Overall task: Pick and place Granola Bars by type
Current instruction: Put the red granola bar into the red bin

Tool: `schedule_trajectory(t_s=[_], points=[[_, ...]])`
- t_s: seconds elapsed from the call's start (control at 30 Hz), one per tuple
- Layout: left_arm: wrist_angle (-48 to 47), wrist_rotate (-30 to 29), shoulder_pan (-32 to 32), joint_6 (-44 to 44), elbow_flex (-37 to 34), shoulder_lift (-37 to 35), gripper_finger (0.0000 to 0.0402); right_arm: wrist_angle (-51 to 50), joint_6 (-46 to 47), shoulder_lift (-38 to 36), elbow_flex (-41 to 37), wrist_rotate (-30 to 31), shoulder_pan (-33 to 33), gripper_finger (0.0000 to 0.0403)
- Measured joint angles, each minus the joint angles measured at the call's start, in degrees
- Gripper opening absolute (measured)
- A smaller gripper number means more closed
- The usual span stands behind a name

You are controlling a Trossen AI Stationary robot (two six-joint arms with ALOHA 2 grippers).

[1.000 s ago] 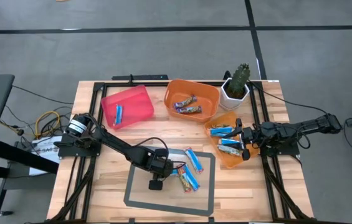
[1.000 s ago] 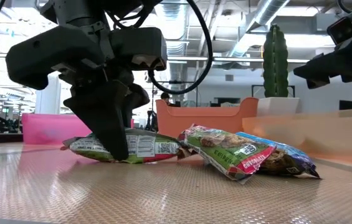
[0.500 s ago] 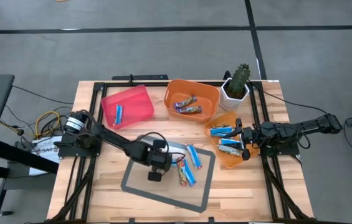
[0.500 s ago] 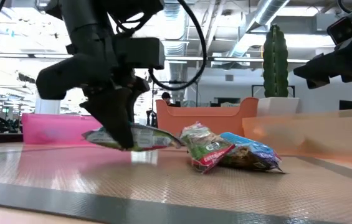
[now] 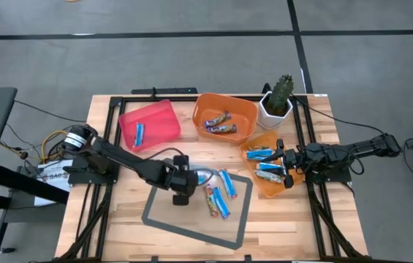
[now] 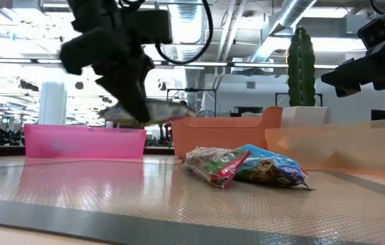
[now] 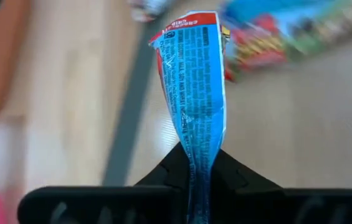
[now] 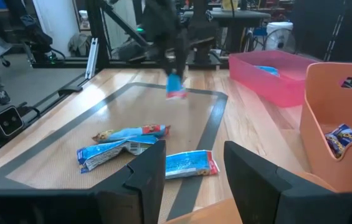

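Observation:
My left gripper [image 5: 184, 183] is above the grey-bordered mat [image 5: 164, 221] and is shut on a blue-wrapped granola bar [image 7: 191, 87], which is raised over the table in the low view [image 6: 152, 112]. Three more bars lie flat on the mat [image 5: 219, 196], and two of them show in the low view [image 6: 247, 165]. One blue bar [image 5: 139, 133] lies in the pink bin [image 5: 155, 117]. Dark blue bars [image 5: 218, 124] lie in the far orange bin [image 5: 243, 109]. My right gripper [image 8: 194, 186] is open above the right orange bin [image 5: 268, 190], which holds blue bars [image 5: 264, 155]. My left gripper pinches the blue bar near the middle of its wrapper [image 7: 195, 163] between the two fingers. The fingers [image 6: 132, 102] slant down from above. The bar is lifted clear of the mat, lies about level, and its red-printed end [image 7: 191, 22] points away from the fingers.
A cactus in a white pot [image 5: 278, 101] stands at the far right, beside both orange bins. A black frame rail [image 5: 305, 139] runs along the table's right side near my right arm. Bare wood [image 5: 118, 212] shows left of the mat.
My left gripper has risen from the mat and moved toward the table's far edge, still shut on the bar. The bar, which lay on the mat, is now lifted clear. The mat has turned slightly on the table, and the bars lying on it have shifted with it.

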Motion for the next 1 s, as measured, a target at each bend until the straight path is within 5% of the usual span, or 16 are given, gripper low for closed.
schedule_trajectory(t_s=[0.3, 1.0], points=[[-6.3, -9.3, 5.9, -9.5, 0.0, -6.2, 0.0018, 0.0, 0.0, 0.0, 0.0, 0.0, 0.0, 0.0154], [-32.8, -20.0, 17.1, -35.1, -0.2, -17.5, 0.0014, 0.0, 0.0, 0.0, 0.0, 0.0, 0.0, 0.0154]])
